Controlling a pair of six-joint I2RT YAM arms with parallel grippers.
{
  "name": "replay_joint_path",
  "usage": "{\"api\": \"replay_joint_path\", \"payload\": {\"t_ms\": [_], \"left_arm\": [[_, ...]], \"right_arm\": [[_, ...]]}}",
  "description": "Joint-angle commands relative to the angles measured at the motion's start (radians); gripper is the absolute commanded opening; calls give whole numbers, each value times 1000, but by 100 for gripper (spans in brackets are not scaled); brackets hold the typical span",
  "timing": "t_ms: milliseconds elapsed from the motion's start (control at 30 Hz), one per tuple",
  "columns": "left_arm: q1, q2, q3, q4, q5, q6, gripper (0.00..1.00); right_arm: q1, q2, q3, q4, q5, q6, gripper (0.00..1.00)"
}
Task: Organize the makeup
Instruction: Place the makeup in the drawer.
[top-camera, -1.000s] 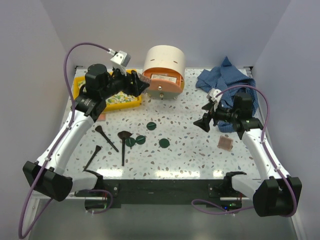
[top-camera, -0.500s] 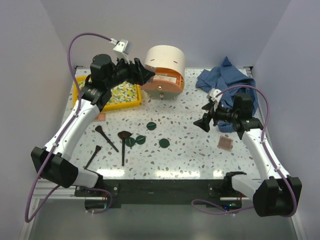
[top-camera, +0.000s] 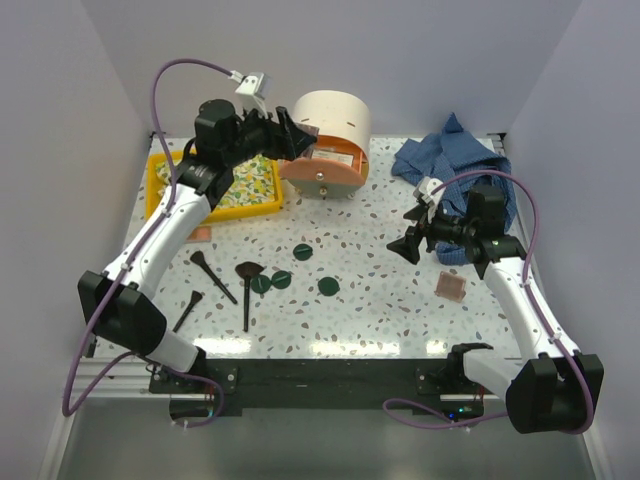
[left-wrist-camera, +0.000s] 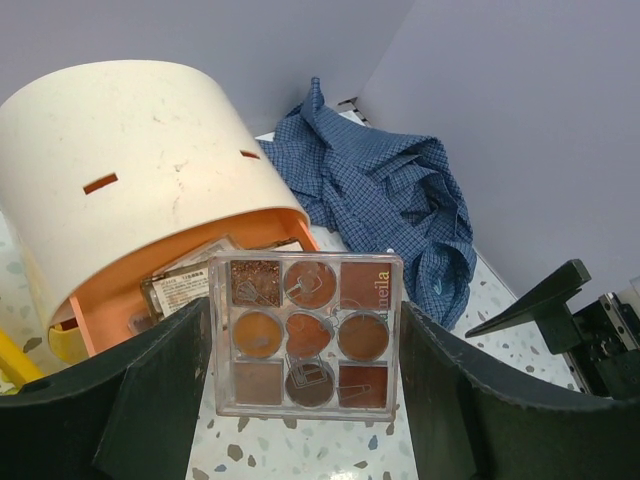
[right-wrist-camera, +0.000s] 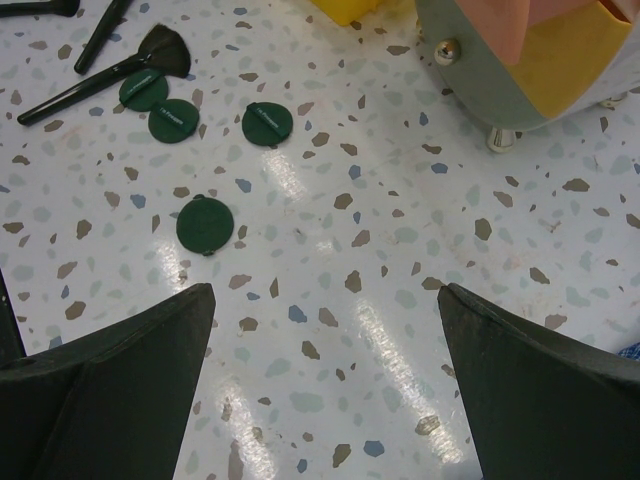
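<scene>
At the near edge of the speckled table (top-camera: 380, 300), just beyond the arm bases, three thin dark brushes are laid out on the left. A short brush (top-camera: 186, 312) is nearest, a second brush (top-camera: 212, 276) is angled beyond it, and a fan brush (top-camera: 247, 295) lies almost straight up the table with its spread head at the far end. Just beside that head, two dark green discs (top-camera: 262, 284) are seen touching each other. A third disc (top-camera: 329, 286) lies apart to the right, and a fourth disc (top-camera: 303, 251) sits a little farther back. On the right, a flat pink-brown palette (top-camera: 452, 287) is set down alone near the table's side edge.

Above the middle right of the table the right gripper (top-camera: 410, 232) is held in the air — its jaws are spread wide and nothing is between them.

Farther back on the left, a small second palette (top-camera: 203, 233) lies just beside the near edge of a yellow tray (top-camera: 255, 209), in which a leaf-patterned cloth (top-camera: 250, 180) is laid. Beyond the tray the left gripper (top-camera: 292, 138) is held high above the table. A clear nine-pan palette (left-wrist-camera: 305, 335) is clamped between its fingers (left-wrist-camera: 150, 400) — held in front of a cream round container (top-camera: 330, 118) with an orange open front. At the far right corner a crumpled blue checked cloth (top-camera: 450, 160) is heaped.
</scene>
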Motion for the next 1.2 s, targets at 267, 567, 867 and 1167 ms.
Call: {"api": "replay_joint_path", "payload": {"t_ms": [267,567,867,1167], "left_arm": [[-46,94,116,64,-57,-27,15],[-77,160,177,49,-106,-23,15],[-94,200,194,49,-132,-21,15],[-105,226,200,60,-152,-24,15]], "right_arm": [[-6,-27,8,13,-39,-10,99],[-7,-31,9,11,-37,-11,99],[-6,-30,11,8,-44,-13,99],[-7,-27,9,10,-47,-11,99]]}}
